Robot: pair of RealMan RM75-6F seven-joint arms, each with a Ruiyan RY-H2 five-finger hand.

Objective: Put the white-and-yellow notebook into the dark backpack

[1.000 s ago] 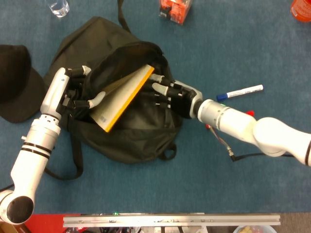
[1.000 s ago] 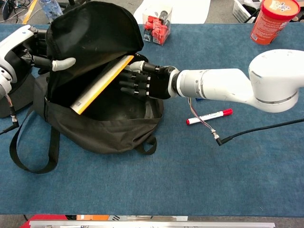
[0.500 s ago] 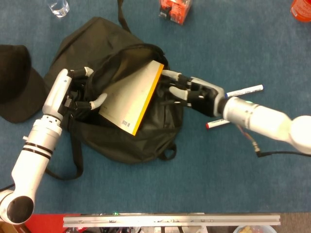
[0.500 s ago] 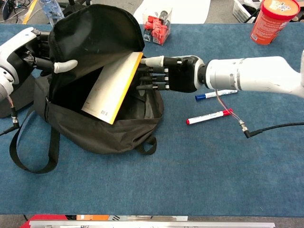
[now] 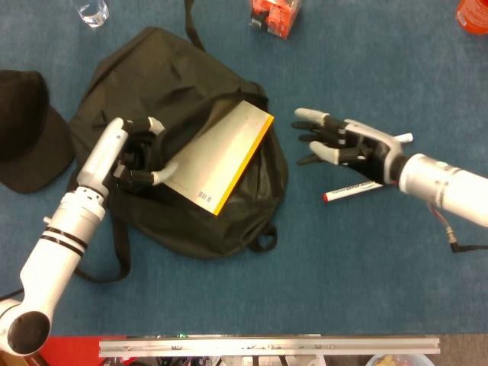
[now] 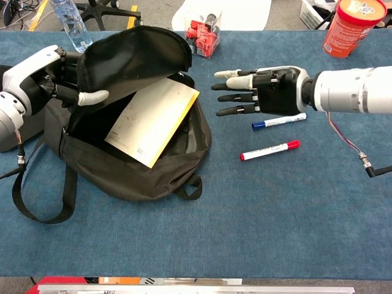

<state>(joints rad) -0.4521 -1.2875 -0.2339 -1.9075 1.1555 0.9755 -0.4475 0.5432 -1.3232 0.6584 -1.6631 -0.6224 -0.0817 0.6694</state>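
Now the notebook (image 6: 152, 120) lies tilted in the backpack (image 6: 131, 171) mouth, left hand (image 6: 58, 79) gripping the flap, right hand (image 6: 260, 90) spread wide, holding nothing.

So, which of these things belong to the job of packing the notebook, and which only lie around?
For the job:
notebook, leaning in the open bag
backpack
left hand, holding the flap
right hand, fingers spread

Lying about:
red marker
blue marker
black cap
water bottle
box of red pieces
orange tub
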